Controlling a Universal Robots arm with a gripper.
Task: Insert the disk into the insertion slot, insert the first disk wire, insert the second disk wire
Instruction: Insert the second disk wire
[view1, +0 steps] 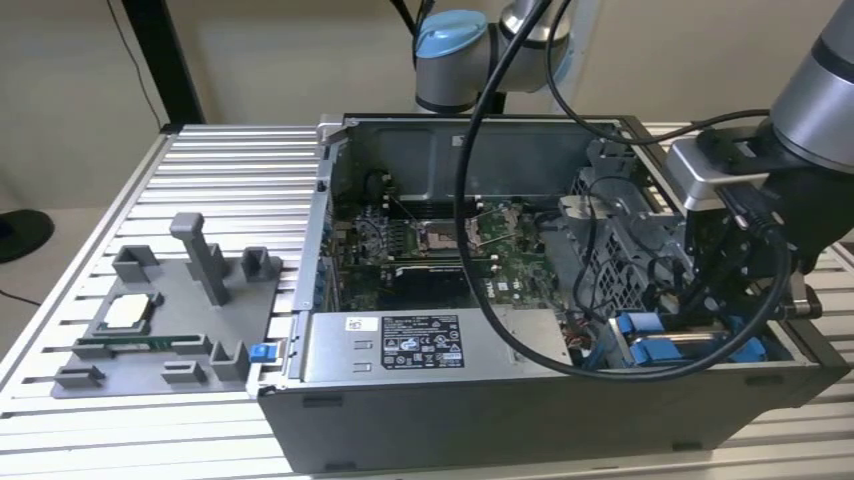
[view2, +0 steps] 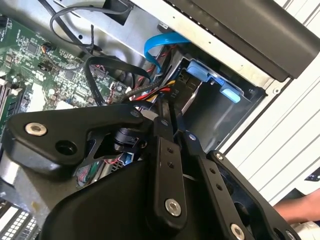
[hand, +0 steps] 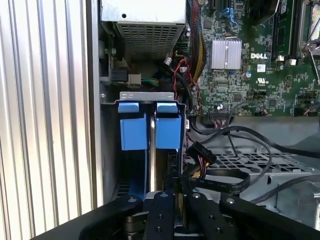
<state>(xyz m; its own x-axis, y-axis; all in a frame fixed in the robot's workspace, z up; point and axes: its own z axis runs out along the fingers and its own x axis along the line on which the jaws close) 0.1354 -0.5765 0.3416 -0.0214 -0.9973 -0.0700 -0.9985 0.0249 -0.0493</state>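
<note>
Ribbed aluminium slats form the surface (view1: 214, 160) that carries an open computer case (view1: 534, 400), with a grey fixture tray (view1: 160, 310) right beside it toward the exterior view's left. The arm reaches into the case corner nearest the exterior view's right, where the tool (hand: 175, 210) hangs directly over the insertion slot (hand: 150, 97). In the first wrist view the two black fingers (hand: 162, 215) stand pressed close together, with a thin dark part between them; whether they pinch the disk edge or a wire connector cannot be told. The disk (hand: 152, 150) appears seated on edge in the slot, its bright blue frame tabs (hand: 132, 131) side by side at the bay mouth, with a narrow silver-grey edge between them. Its long axis runs down into the bay, in line with the tool's approach, and its connector end appears to face the tool. A bundle of black, red and yellow wires (hand: 215, 172) lies just beside the slot on the motherboard (hand: 250, 75) side, and a blue ribbon cable (view2: 160, 45) arcs near the bay in the second wrist view. The grey power supply (view1: 427, 345) lies along the case wall nearby.
</note>
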